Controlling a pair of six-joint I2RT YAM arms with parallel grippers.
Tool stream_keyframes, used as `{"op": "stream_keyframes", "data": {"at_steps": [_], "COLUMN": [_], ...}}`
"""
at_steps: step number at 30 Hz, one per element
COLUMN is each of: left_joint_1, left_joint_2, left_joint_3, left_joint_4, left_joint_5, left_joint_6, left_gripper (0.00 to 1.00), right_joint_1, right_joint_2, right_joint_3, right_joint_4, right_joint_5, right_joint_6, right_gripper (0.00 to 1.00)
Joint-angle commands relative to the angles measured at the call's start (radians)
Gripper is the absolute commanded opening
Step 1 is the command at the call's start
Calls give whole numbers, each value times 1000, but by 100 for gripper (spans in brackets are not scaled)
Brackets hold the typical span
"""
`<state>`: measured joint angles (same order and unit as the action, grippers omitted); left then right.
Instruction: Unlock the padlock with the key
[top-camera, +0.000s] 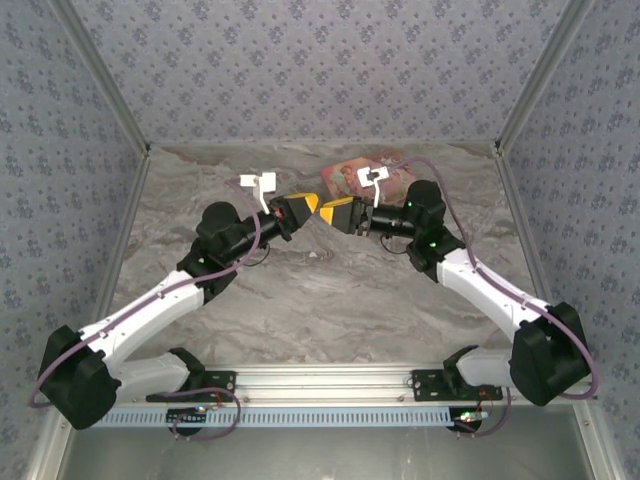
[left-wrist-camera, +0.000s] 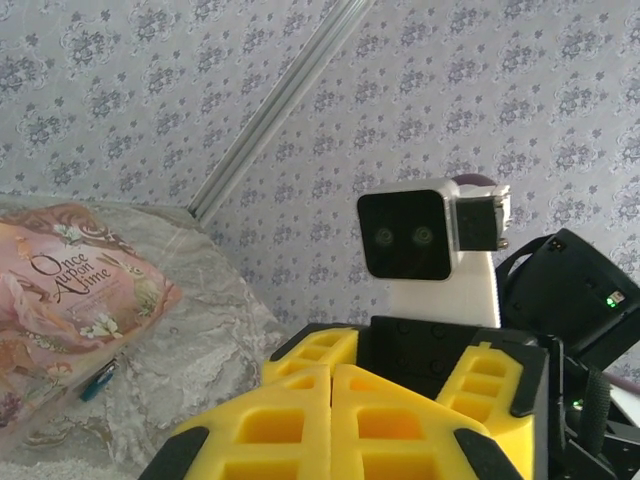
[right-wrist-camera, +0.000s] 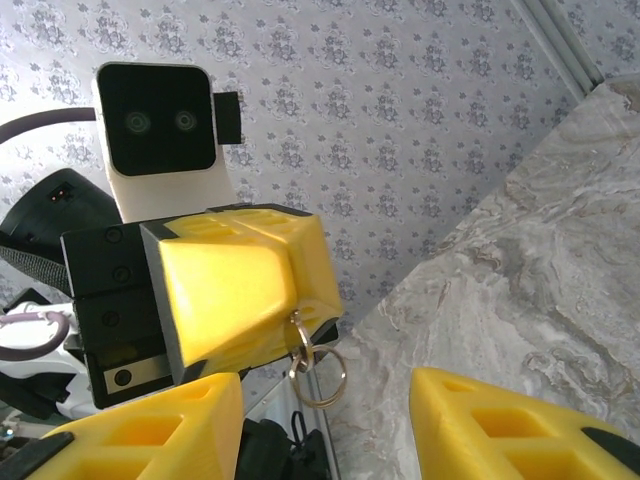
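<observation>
Top external view fixed high behind the near edge, looking down over the whole table (top-camera: 330, 300), left gripper (top-camera: 306, 205) and right gripper (top-camera: 334, 212) meeting mid-frame, each wrist view very close, tilted upward past its own yellow fingers (right-wrist-camera: 500, 430), facing the other gripper, patterned wall (top-camera: 300, 60) shared behind.

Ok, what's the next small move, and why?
Probably close the right gripper on the key ring to take it over: its fingers stand open and empty, the left gripper is shut on the silvery key ring, and the padlock lies untouched beside the pink printed box.

Teal padlock (left-wrist-camera: 98, 380); pink printed box (left-wrist-camera: 70, 300); silvery key ring (right-wrist-camera: 318, 376).
</observation>
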<state>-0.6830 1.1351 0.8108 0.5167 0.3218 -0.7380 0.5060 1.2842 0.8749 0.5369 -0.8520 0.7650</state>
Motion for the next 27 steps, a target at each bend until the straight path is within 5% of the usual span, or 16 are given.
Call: {"op": "stream_keyframes", "data": {"at_steps": [1,27], "left_joint_1": [-6,-7], "left_joint_2": [8,23], "left_joint_3": [24,-15], "left_joint_4": [52,125], "left_joint_5": [7,-46], "left_joint_6": [-9,-72], "left_gripper": [0,0], "right_joint_1": [13,27], "right_joint_2": [16,39], "right_joint_3": [38,44], "right_joint_4": [63,56], "right_joint_5": [-1,32], "right_joint_6": [32,51], "right_gripper": [47,12]}}
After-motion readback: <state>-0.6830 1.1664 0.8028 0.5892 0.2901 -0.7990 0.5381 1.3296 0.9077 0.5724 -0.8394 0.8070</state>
